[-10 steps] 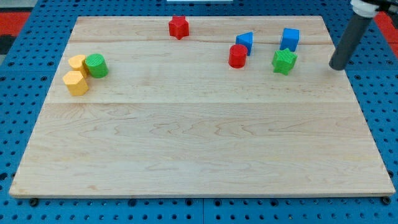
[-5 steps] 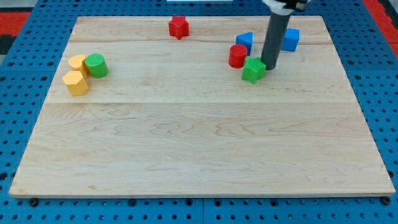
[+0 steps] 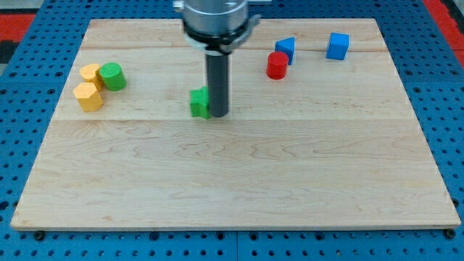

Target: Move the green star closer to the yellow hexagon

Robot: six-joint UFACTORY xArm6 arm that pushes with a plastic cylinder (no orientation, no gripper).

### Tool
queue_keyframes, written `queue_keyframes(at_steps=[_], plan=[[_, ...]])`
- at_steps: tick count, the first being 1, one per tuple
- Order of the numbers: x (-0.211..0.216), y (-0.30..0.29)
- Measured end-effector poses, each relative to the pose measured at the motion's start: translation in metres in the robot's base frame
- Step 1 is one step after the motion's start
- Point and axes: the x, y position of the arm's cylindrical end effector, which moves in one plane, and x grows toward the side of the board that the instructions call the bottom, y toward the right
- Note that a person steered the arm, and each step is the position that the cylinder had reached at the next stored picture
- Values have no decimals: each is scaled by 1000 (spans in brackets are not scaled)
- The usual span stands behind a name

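Note:
The green star [image 3: 199,103] lies left of the board's middle, partly hidden by the rod. My tip [image 3: 218,114] rests on the board against the star's right side. The yellow hexagon [image 3: 88,96] sits at the view's left, far left of the star. A second yellow block [image 3: 90,73] lies just above the hexagon, and a green cylinder [image 3: 112,75] touches that block's right side.
A red cylinder [image 3: 276,65], a blue triangular block [image 3: 286,48] and a blue cube [image 3: 337,45] stand at the upper right. The arm's body hides the spot at the top middle where a red star stood earlier. The wooden board [image 3: 232,181] lies on a blue pegboard.
My tip swept from the far right edge to the left, met the green star and pushed it left and slightly down, past the red cylinder. The other blocks have not moved.

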Motion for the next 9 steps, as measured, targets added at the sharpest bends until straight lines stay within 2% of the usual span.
queue_keyframes(at_steps=[1, 2, 3, 4, 6, 9], plan=[[-4, -43], [-7, -41], [-30, -16], [-47, -19], [-45, -78], [-31, -127]])
